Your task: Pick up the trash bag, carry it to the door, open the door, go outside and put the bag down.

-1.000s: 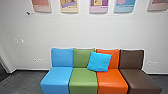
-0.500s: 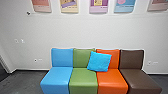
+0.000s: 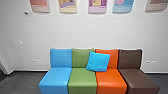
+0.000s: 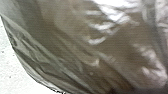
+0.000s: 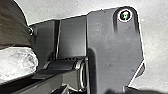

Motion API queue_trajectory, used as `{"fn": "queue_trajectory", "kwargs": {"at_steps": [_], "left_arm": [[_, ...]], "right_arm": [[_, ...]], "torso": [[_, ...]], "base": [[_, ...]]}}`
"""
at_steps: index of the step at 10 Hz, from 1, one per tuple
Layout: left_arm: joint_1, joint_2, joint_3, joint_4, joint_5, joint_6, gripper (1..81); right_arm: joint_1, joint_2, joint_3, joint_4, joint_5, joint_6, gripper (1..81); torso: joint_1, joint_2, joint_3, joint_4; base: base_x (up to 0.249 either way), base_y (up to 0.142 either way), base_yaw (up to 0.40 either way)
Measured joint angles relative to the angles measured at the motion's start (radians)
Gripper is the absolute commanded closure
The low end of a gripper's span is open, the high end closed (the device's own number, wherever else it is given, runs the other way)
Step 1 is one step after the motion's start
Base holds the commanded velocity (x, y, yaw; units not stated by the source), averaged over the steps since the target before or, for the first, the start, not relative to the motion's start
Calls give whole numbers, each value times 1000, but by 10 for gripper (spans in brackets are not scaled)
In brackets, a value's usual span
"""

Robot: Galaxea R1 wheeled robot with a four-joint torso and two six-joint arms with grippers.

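Trash bag: where is it?

It's up close in the left wrist view. It's grey and brown, very shiny, and full of wrinkles. Pale ground with little specks shows past its edge.

Is the left gripper squeezing it?

I can't tell if the left gripper is open or shut. I can't tell if it has the bag, either.

And the right gripper?

I can't tell if that one is open or shut. The right wrist view has a dark brown round thing and a pale, crinkly thing right by it. I can't tell if they are bits of the bag. The robot's big dark plate is there too, over a light grey floor.

What does the robot's head see?

Four soft seats in a row by a white wall. From left to right there's a blue seat, a green seat, an orange seat and a brown seat.

Who gets the pillow?

The bright blue pillow sits tilted across the green and orange ones. Five posters hang up high, and the floor by the seats is dark grey
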Motion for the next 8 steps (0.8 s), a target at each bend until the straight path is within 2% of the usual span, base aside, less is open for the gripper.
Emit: {"fn": "queue_trajectory", "kwargs": {"at_steps": [8], "left_arm": [[-9,1,-1,0,5,0,811]], "right_arm": [[-2,2,0,0,0,0,10]], "torso": [[0,0,0,0]], "base": [[0,0,-263]]}}
